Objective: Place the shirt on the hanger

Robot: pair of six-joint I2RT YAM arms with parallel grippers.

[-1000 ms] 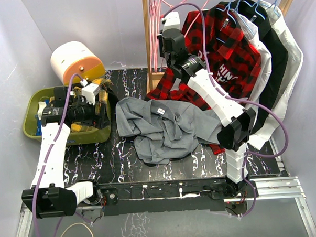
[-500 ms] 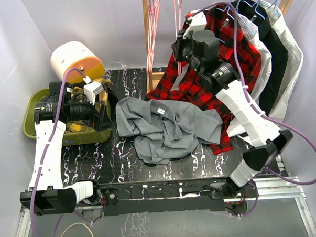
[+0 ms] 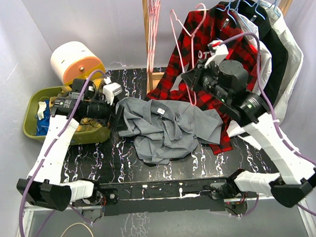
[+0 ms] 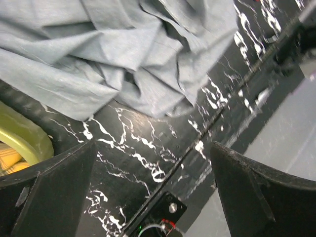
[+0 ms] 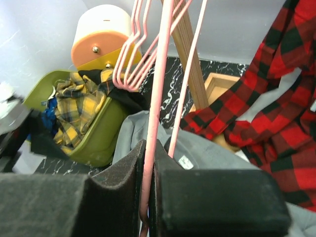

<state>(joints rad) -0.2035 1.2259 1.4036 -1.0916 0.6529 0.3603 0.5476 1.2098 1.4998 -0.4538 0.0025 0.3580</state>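
The grey shirt (image 3: 166,129) lies crumpled on the black marble table, collar and white label up. It also shows in the left wrist view (image 4: 133,54) and the right wrist view (image 5: 197,153). My right gripper (image 3: 194,84) is shut on the pink hanger (image 3: 179,54) and holds it in the air above the shirt's far right part. In the right wrist view the jaws (image 5: 148,173) pinch one pink wire of the hanger (image 5: 157,98). My left gripper (image 3: 117,107) is open and empty at the shirt's left edge. Its fingers (image 4: 44,192) hover over bare table.
A wooden rack (image 3: 148,45) at the back holds more pink hangers (image 3: 154,24), a red-black plaid shirt (image 3: 233,47) and black and white garments on blue hangers. A green basin (image 3: 29,111) with a yellow plaid shirt and an orange-white cylinder (image 3: 74,62) stand at left.
My right arm has taken the pink hanger off the rack and swung it right and to the front, towards the shirt. My left gripper has moved from over the basin to the shirt's left edge.
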